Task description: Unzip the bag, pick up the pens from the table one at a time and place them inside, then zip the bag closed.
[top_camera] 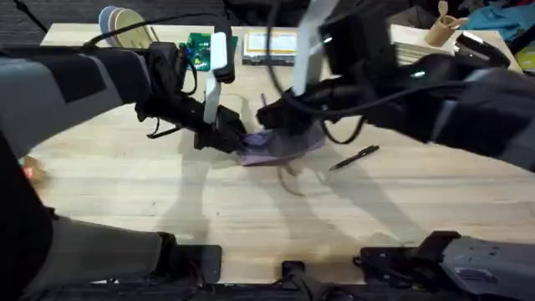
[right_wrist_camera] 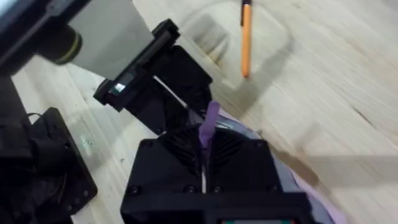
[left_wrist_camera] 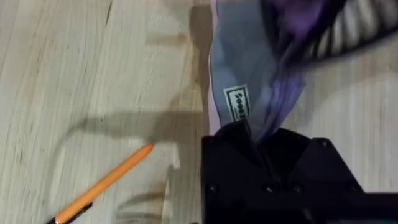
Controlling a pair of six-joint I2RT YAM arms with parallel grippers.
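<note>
The purple pull tab (right_wrist_camera: 210, 121) is pinched in the right claw (right_wrist_camera: 204, 149) while the bag (top_camera: 280, 146), mid-surface, is clamped by the left claw (left_wrist_camera: 255, 140); fabric could be dragged if the zipper jams.

plates (top_camera: 125, 25) | green box (top_camera: 199, 48) | book (top_camera: 269, 47) | wooden cup (top_camera: 440, 29)

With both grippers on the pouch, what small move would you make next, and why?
Probably draw the right gripper, shut on the purple pull tab, along the zipper while the left gripper pins the bag. One pen, orange and black, lies on the table.
</note>
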